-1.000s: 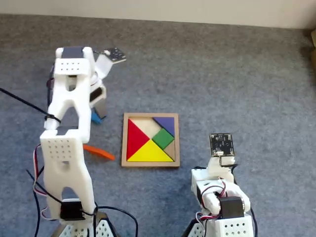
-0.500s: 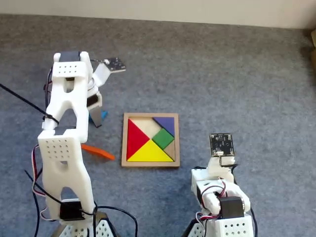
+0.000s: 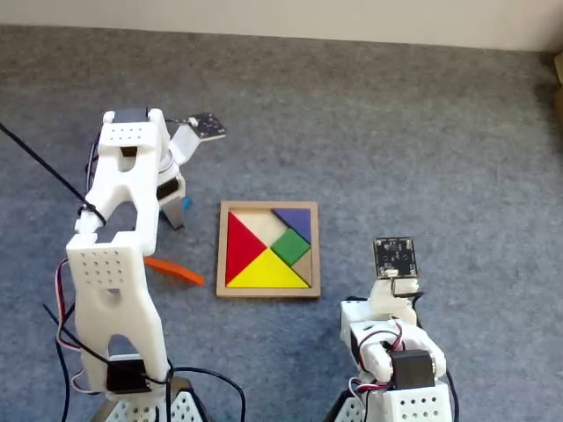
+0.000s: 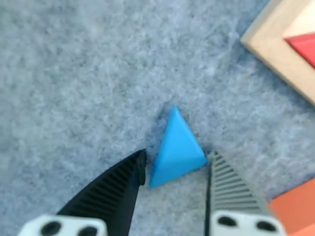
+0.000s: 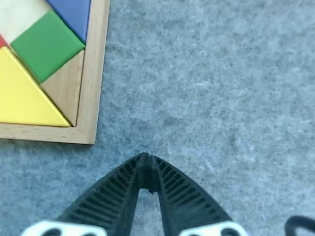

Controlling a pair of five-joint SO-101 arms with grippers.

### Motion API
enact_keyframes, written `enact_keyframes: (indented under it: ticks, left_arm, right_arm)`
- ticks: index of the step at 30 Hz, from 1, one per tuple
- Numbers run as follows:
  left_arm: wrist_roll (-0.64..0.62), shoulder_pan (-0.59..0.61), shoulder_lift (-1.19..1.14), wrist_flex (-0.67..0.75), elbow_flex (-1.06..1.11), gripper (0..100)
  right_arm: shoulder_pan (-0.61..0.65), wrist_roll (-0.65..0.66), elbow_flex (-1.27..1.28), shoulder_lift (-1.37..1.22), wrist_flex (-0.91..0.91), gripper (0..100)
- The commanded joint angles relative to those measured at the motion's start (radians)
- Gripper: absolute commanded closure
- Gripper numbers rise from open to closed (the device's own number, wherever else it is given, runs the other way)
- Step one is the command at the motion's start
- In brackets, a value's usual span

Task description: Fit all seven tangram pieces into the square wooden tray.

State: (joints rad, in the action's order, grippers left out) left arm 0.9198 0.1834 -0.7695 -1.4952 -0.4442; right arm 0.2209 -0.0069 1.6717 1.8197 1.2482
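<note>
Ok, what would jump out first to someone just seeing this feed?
The wooden tray mid-table, part-filled with a red triangle, yellow triangle, green square and purple piece. Then the small blue triangle on the carpet between the left arm's jaws, which stand open, and an orange piece lying loose on that side of the tray.

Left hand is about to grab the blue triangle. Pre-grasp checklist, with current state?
1. Left hand open, one finger on each side of the blue triangle: ok.
2. Blue triangle flat on the carpet, apart from the tray: ok.
3. Fingers clear of the triangle's edges: cannot tell.
4. Room in the tray: ok, bare wood shows beside the red piece and under the green piece.
5. Right hand shut, over the carpet outside the tray's corner: ok.
6. All pieces in the tray: not ok, the orange piece also lies on the carpet.
</note>
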Motion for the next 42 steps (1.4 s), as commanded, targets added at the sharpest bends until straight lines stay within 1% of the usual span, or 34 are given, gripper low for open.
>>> enact_keyframes:
  ticks: [1, 8, 15, 18, 21, 25, 28, 33, 38, 40, 42]
  left_arm:
    - [-0.009, 0.007, 0.015, 0.040, -0.005, 86]
    - [-0.014, 0.007, 0.024, 0.037, -0.005, 91]
    - [-0.015, -0.019, 0.067, -0.058, -0.010, 94]
    - [-0.069, -0.054, 0.127, -0.089, -0.010, 94]
    - [-0.097, -0.108, 0.193, -0.118, -0.005, 94]
    - [-0.117, -0.208, 0.246, -0.164, -0.005, 93]
    - [-0.172, -0.278, 0.260, -0.160, -0.008, 93]
    - [-0.183, -0.398, 0.260, -0.160, -0.005, 93]
    - [-0.242, -0.475, 0.259, -0.158, -0.008, 93]
    - [-0.242, -0.501, 0.259, -0.157, -0.005, 92]
    - [-0.245, -0.522, 0.259, -0.157, -0.005, 87]
  right_arm:
    - [-0.013, -0.002, 0.148, 0.018, -0.028, 99.2]
    - [-0.013, -0.002, 0.148, 0.018, -0.028, 99.2]
    - [-0.013, -0.002, 0.148, 0.018, -0.028, 99.2]
    - [-0.013, -0.002, 0.148, 0.018, -0.028, 99.2]
    - [-0.013, -0.002, 0.148, 0.018, -0.028, 99.2]
    - [-0.013, -0.002, 0.148, 0.018, -0.028, 99.2]
    - [-0.013, -0.002, 0.148, 0.018, -0.028, 99.2]
    - [-0.013, -0.002, 0.148, 0.018, -0.028, 99.2]
    - [-0.013, -0.002, 0.148, 0.018, -0.028, 99.2]
    - [-0.013, -0.002, 0.148, 0.018, -0.028, 99.2]
    - [-0.013, -0.002, 0.148, 0.018, -0.028, 99.2]
